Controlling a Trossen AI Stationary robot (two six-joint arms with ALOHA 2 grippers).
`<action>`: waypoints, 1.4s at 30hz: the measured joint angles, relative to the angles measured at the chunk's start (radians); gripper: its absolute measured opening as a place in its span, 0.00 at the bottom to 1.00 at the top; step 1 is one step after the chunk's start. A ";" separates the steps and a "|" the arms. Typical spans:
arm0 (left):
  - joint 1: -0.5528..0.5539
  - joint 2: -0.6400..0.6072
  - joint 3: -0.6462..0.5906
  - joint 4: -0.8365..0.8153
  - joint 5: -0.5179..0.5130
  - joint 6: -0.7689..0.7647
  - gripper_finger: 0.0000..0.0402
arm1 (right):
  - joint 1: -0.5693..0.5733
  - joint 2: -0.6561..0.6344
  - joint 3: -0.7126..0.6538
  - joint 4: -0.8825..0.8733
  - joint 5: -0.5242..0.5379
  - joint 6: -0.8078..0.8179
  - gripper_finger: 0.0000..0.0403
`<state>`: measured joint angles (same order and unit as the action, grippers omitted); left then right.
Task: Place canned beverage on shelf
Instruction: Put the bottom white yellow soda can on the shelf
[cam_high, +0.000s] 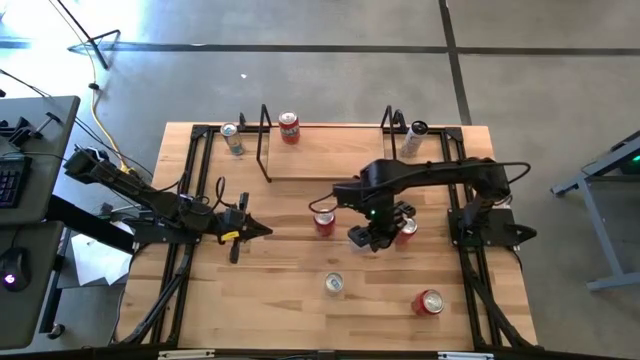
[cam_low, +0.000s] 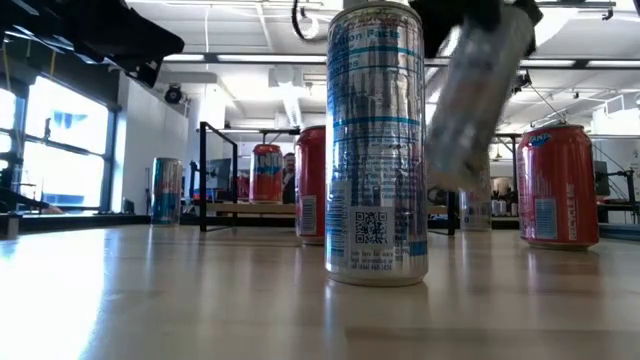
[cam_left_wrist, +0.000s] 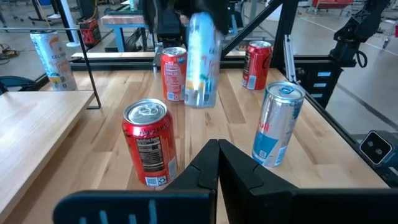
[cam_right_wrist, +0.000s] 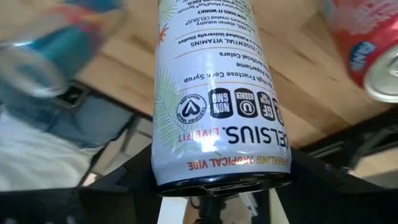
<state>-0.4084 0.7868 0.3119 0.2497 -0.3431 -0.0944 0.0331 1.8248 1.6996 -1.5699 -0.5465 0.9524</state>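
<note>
**High view: white can lifted, shelf transfer pending**

The right tool (cam_high: 378, 236) is closed on a tall white can (cam_right_wrist: 214, 93), held clear of the surface (cam_high: 280, 300) between two red cans. The shelf (cam_high: 330, 150) lies beyond, well apart. Carry the can upright, clear the wire end frames, and lower onto bare board. The left tool (cam_high: 262, 230) rests fully closed, empty.

Table (cam_high: 280, 290) smooth light wood; cans (cam_low: 377, 150) glossy, probably metal.
</note>
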 joint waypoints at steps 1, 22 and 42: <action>0.000 0.000 0.000 0.000 0.000 0.000 0.00 | -0.001 0.000 -0.025 0.000 0.001 -0.009 0.59; 0.000 0.000 0.000 0.000 0.000 0.000 0.00 | -0.007 0.000 -0.230 0.000 -0.037 -0.075 0.63; 0.000 0.000 0.000 -0.015 0.000 -0.007 0.00 | -0.007 0.000 -0.230 -0.001 0.008 -0.081 0.65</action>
<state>-0.4088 0.7868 0.3119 0.2344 -0.3428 -0.1009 0.0261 1.8252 1.4700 -1.5707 -0.5383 0.8717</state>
